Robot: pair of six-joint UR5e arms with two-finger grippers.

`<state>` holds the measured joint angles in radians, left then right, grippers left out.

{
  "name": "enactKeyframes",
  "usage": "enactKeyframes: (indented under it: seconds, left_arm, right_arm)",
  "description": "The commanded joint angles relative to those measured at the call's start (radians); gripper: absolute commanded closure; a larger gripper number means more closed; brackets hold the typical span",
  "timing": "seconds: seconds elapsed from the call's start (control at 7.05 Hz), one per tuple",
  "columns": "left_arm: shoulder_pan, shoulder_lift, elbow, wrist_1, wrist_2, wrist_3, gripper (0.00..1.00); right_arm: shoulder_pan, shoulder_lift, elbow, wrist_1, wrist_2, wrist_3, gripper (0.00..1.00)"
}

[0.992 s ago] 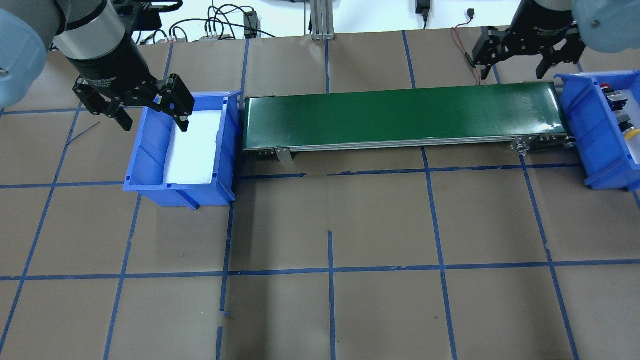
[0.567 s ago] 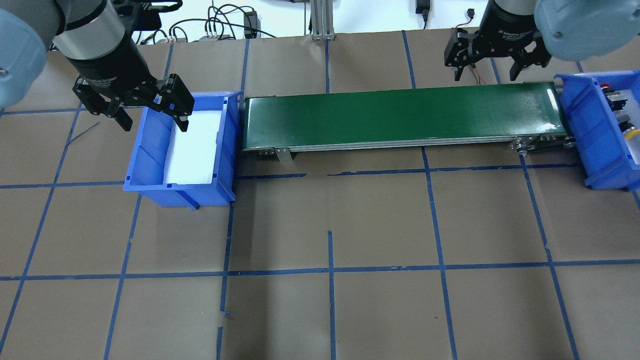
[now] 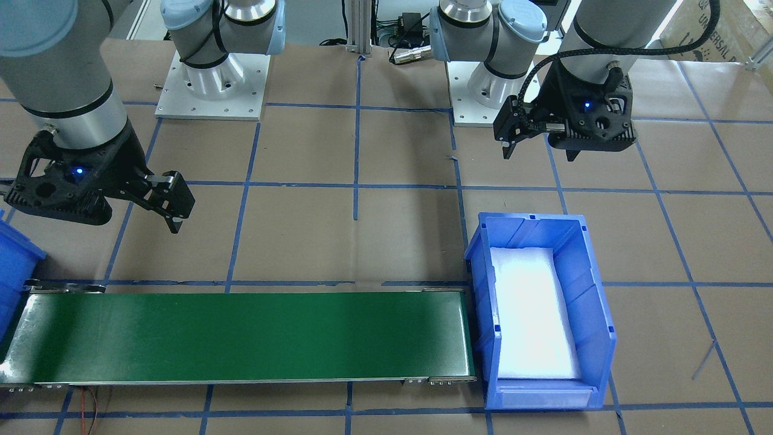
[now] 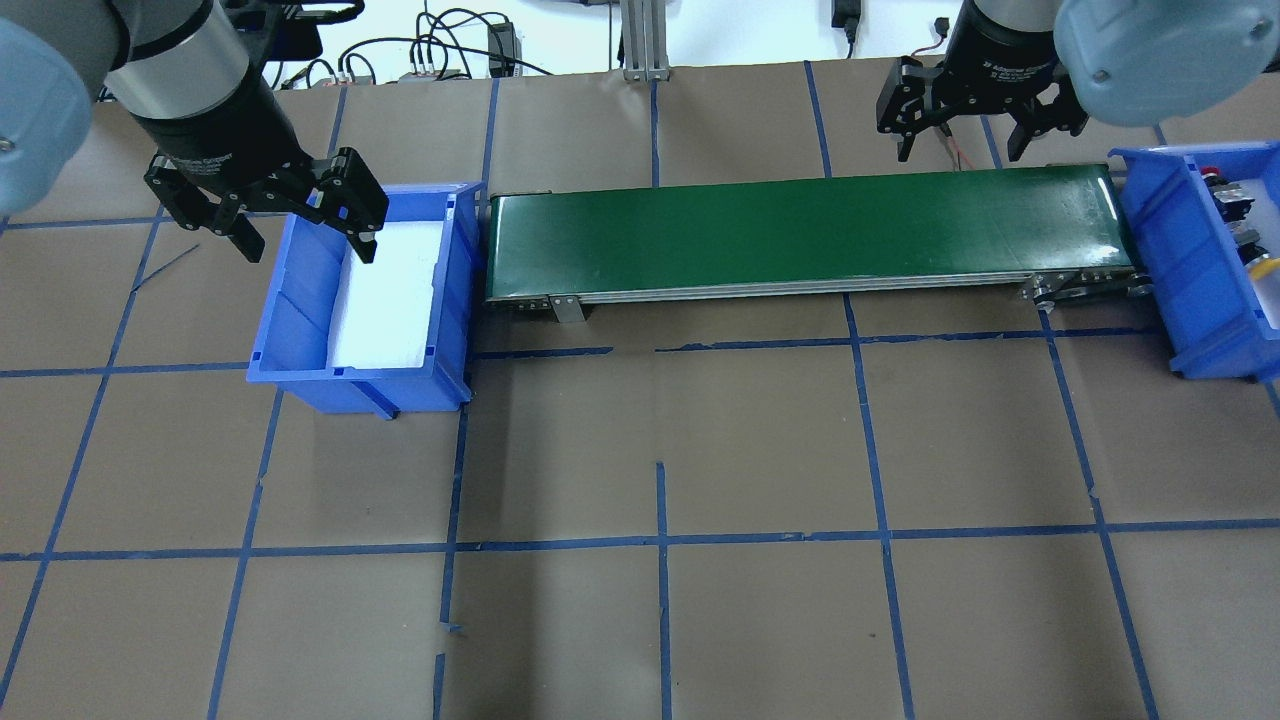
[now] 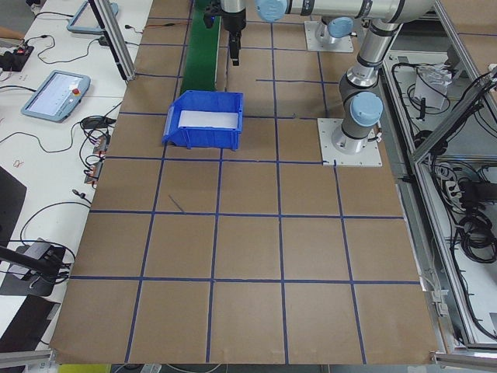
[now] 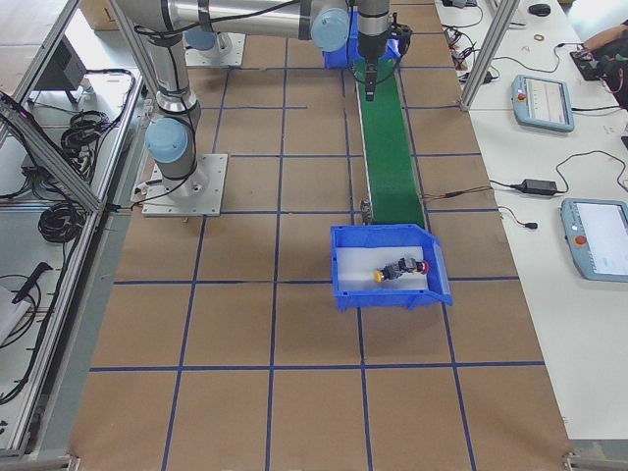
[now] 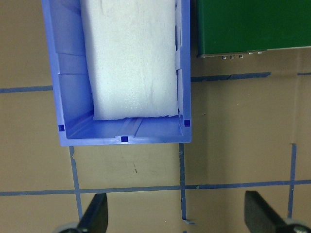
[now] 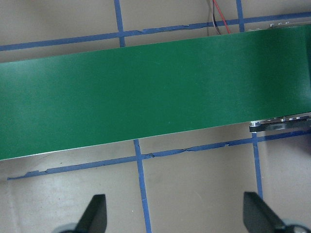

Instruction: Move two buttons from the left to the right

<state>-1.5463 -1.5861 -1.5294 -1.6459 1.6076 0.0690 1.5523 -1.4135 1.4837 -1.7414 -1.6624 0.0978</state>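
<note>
Overhead exterior: buttons (image 4: 1232, 205), seemingly inside bin (image 4: 1165, 260), well apart from both spread fingers (image 4: 358, 235).

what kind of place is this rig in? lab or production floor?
Most likely a robotics lab test cell, not production: a paper-covered table gridded with blue tape, a short green conveyor running from the left blue bin to the right blue bin, and teach pendants on the side bench.

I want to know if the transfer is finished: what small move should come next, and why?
Probably just lift the right gripper, open near the belt, and park it. Both buttons already lie in the right bin, the left bin shows only white foam, and the left gripper is open and empty too.
</note>
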Motion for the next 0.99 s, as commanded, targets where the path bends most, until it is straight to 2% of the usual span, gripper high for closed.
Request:
enactKeyframes:
  seconds: [0.0,0.85]
  left_arm:
    - [0.0,0.0,0.0,0.0,0.0,0.0,0.0]
    - [-0.002,0.0,0.0,0.0,0.0,0.0,0.0]
  right_arm:
    - [-0.001,-0.009,0.006,0.002,-0.002,0.0,0.0]
    - [0.015,-0.01,0.007,0.011,0.053,0.003,0.0]
